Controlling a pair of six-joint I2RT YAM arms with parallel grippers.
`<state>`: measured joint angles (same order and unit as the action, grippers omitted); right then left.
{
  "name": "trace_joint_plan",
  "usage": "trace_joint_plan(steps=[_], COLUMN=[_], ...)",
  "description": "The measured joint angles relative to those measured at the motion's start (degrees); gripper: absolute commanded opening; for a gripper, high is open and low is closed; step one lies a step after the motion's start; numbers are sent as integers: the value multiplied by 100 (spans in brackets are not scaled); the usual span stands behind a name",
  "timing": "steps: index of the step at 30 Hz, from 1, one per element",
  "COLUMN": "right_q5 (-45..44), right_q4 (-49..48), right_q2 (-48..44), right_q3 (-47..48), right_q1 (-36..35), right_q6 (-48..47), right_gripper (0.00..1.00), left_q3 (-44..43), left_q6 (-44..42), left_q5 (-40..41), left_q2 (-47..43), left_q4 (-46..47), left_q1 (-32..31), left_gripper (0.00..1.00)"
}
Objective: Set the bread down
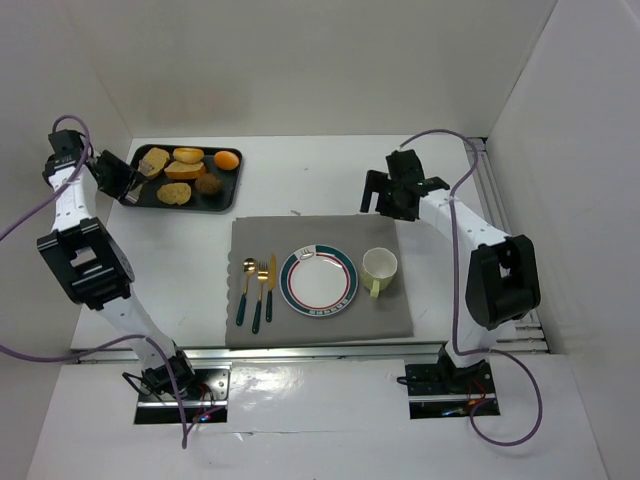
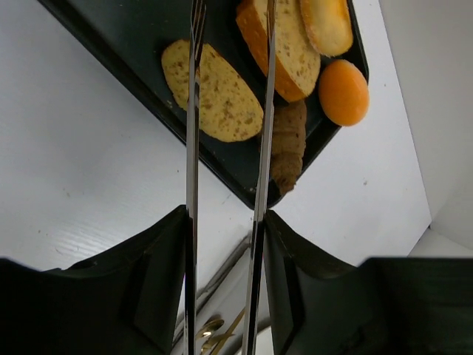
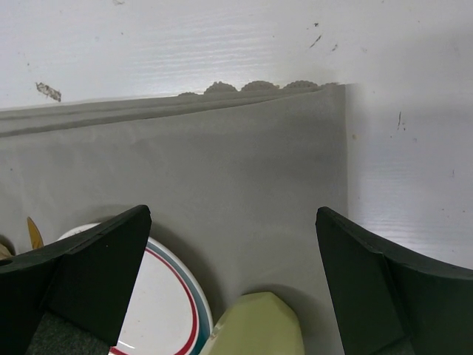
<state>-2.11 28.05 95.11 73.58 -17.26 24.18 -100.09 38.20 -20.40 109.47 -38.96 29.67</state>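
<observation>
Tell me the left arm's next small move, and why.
Probably lower the tongs and close them on the seeded slice. The left pincer grips the tongs, whose blades hang over that slice on the tray without visibly pinching it, and the plate holds no bread.

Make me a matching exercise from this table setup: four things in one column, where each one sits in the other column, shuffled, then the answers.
1 mug
2 plate
3 tongs
4 black tray

A held in the left gripper
B at the far left, holding bread
C on the grey mat, right of the plate
D middle of the grey mat

Pairs: 1-C, 2-D, 3-A, 4-B
</observation>
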Motion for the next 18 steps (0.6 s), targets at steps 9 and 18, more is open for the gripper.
trace_joint_plan(steps=[9,18], right_q5=[4,-46], right_q4=[20,76], right_q2=[295,570], right_q3=[50,492], right_q1=[0,0], right_q6=[0,-4], right_gripper=[100,100], left_q3=[-118,-323], left_q6=[398,621], left_q5=[140,144], left_q2=[758,1172], left_q4=[127,459], left_q1=[59,57], left_gripper=[57,57])
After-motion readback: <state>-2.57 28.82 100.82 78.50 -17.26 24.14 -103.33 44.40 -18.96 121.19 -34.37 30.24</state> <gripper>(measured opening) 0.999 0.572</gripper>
